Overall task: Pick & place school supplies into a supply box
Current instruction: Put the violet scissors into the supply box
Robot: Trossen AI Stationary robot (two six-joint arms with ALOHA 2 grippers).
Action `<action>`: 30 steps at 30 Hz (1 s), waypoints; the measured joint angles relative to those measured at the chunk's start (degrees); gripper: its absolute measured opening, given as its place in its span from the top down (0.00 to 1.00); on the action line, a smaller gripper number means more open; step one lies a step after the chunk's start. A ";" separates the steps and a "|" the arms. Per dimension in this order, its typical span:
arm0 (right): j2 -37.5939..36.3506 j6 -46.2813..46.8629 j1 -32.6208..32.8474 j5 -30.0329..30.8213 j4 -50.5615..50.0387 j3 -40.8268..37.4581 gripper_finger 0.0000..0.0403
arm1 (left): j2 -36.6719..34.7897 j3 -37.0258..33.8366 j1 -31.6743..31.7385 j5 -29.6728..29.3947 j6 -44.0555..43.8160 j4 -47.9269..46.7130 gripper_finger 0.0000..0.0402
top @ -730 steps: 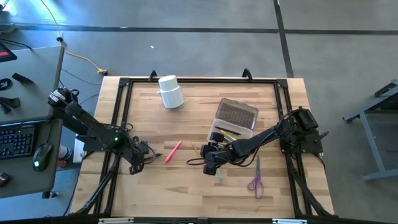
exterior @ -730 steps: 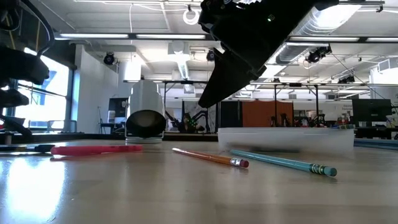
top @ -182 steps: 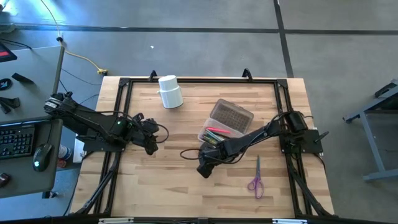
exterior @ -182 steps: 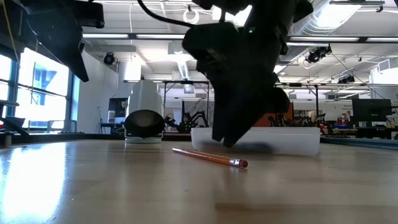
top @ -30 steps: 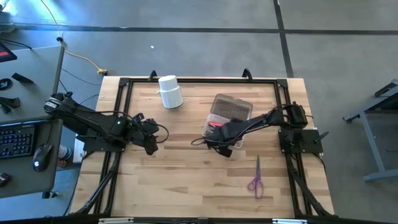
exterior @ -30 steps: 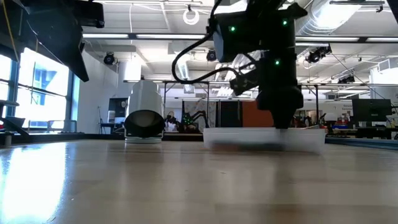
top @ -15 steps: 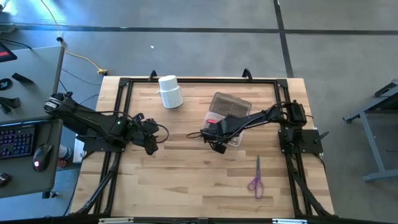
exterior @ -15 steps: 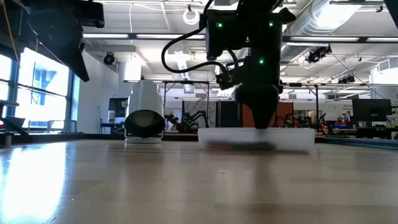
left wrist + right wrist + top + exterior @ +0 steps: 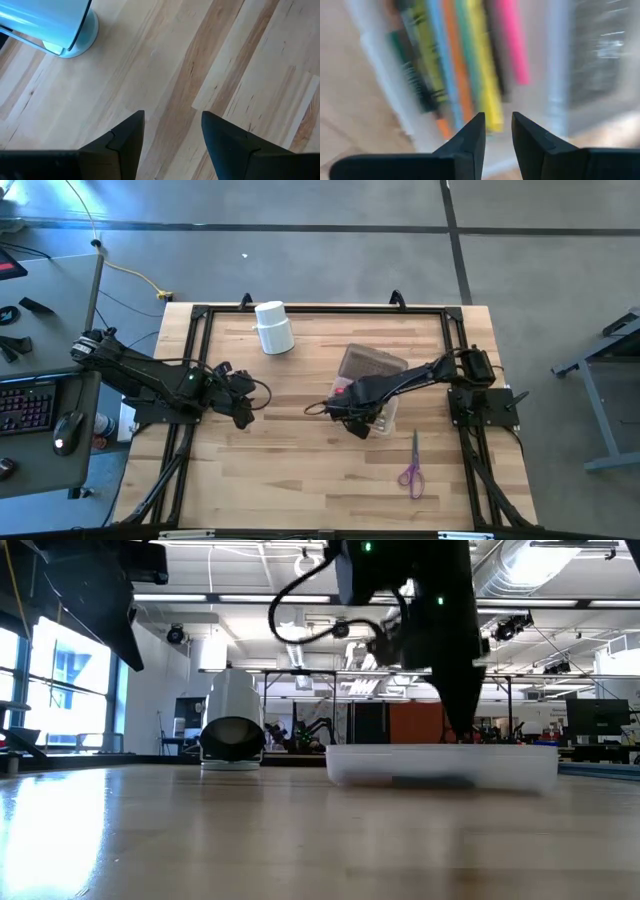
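The clear supply box lies right of the table's middle. Several school supplies lie side by side in it: pink, yellow, orange, blue and green ones. My right gripper hangs over the box's near end, pointing down. Its fingers stand a little apart with nothing between them. The purple-handled scissors lie flat on the table near the right front. My left gripper waits open above bare wood at the left. My right gripper's fingertips reach down to the level of the supply box's rim. Whether they touch the box I cannot tell.
A white cylindrical cup stands upright at the far left of the table's middle. A black frame runs round the tabletop. Bare wood lies between the two grippers and along the near edge.
My right gripper has swung a little toward the table's left edge. It has then come back right, nearer and higher over the box. The supply box has slid on the table with it and now lies slightly nearer and turned.
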 joint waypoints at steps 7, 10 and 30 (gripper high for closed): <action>-0.09 9.61 4.66 -1.81 -14.26 12.90 0.80 | 0.00 0.00 0.00 0.00 -0.02 0.00 0.42; -0.11 16.49 8.42 -8.02 -15.49 15.89 0.80 | -0.01 0.00 -0.02 0.02 -0.02 0.00 0.42; -0.07 46.07 24.34 -40.06 3.93 -10.61 0.79 | 0.00 0.00 -0.01 -0.65 1.78 0.21 0.42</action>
